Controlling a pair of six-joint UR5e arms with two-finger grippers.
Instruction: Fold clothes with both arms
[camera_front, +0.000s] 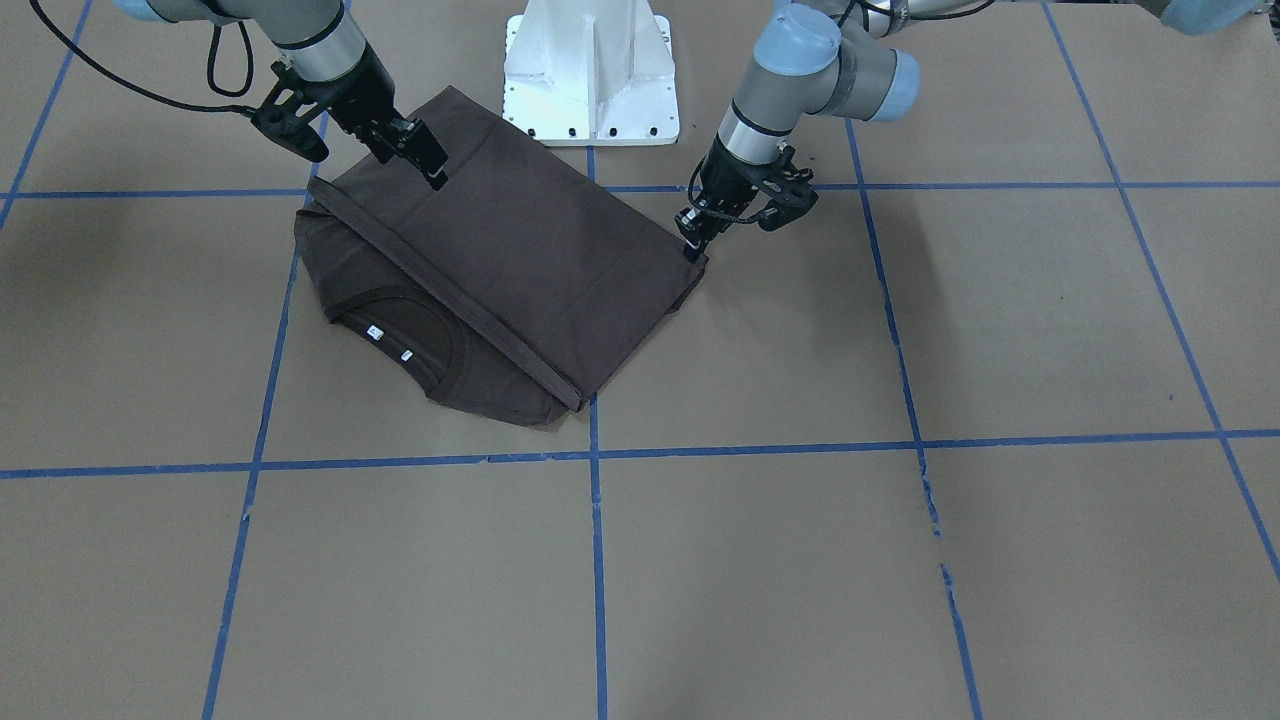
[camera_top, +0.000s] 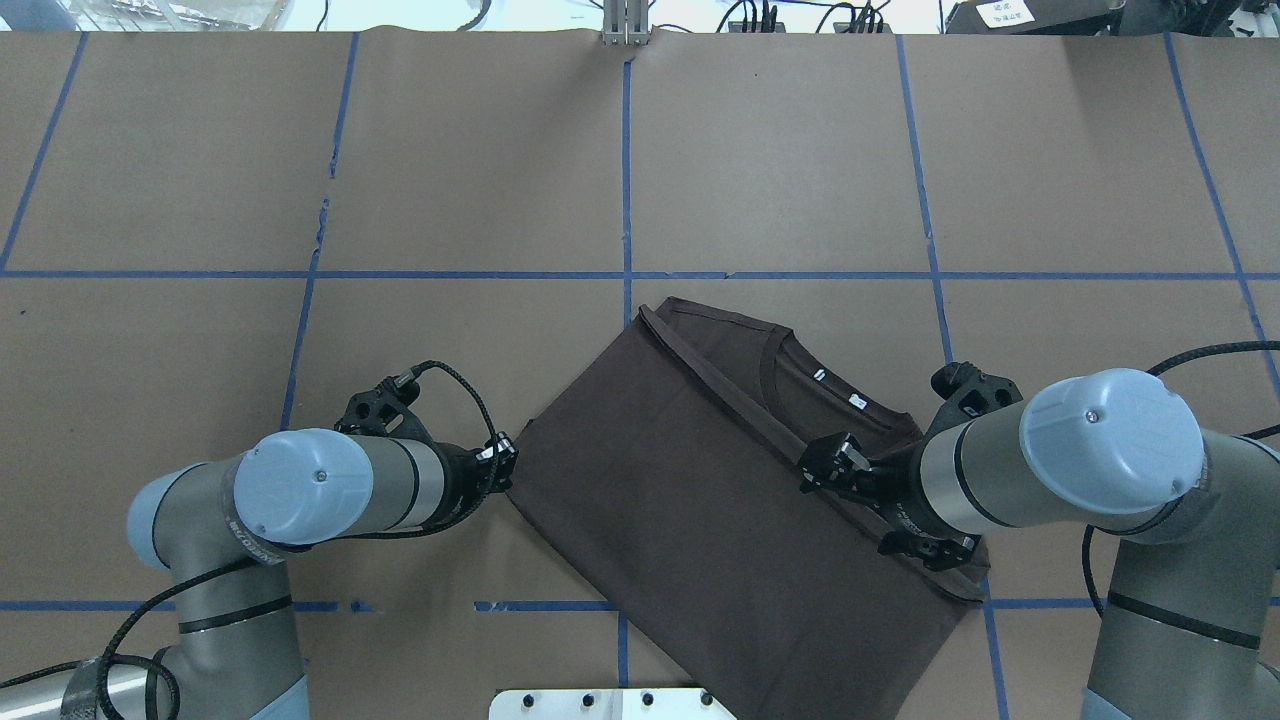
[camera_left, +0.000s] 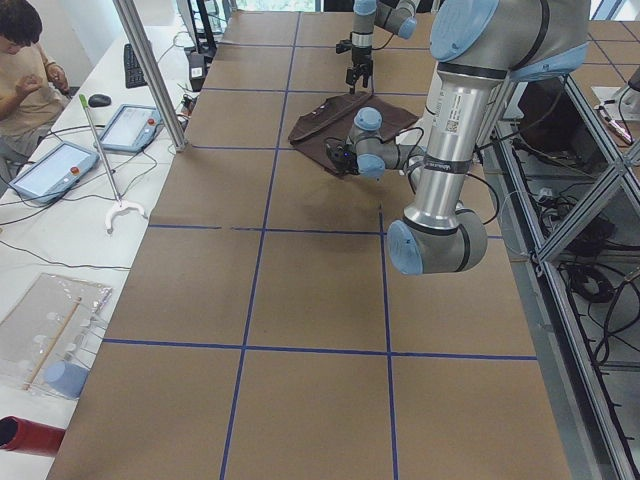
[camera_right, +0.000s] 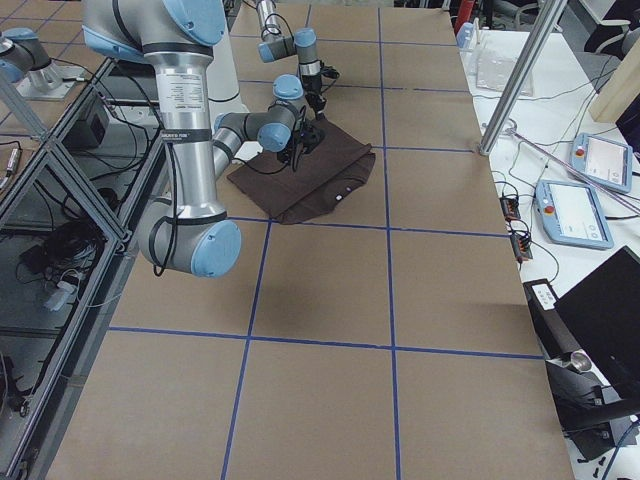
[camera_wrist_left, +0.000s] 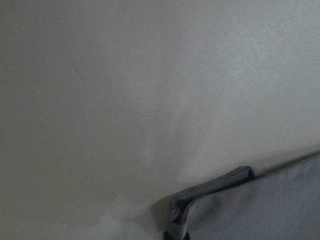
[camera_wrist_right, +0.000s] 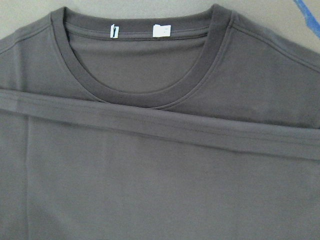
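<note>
A brown paper-covered table (camera_top: 450, 150), gridded with blue tape (camera_top: 626, 150). The dark brown T-shirt (camera_top: 680, 480) lies folded near the white pedestal (camera_front: 590, 70), collar (camera_wrist_right: 150, 100) and white tags (camera_wrist_right: 161, 31) showing. The left end effector (camera_front: 693, 245) pinches a corner of the fold. The right end effector (camera_front: 432, 172) hovers over the shirt, fingers apart and holding nothing.

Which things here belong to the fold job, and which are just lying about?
Job: T-shirt; left gripper; right gripper.
Lying about: tablets; keyboard; mouse, all on the side bench.
</note>
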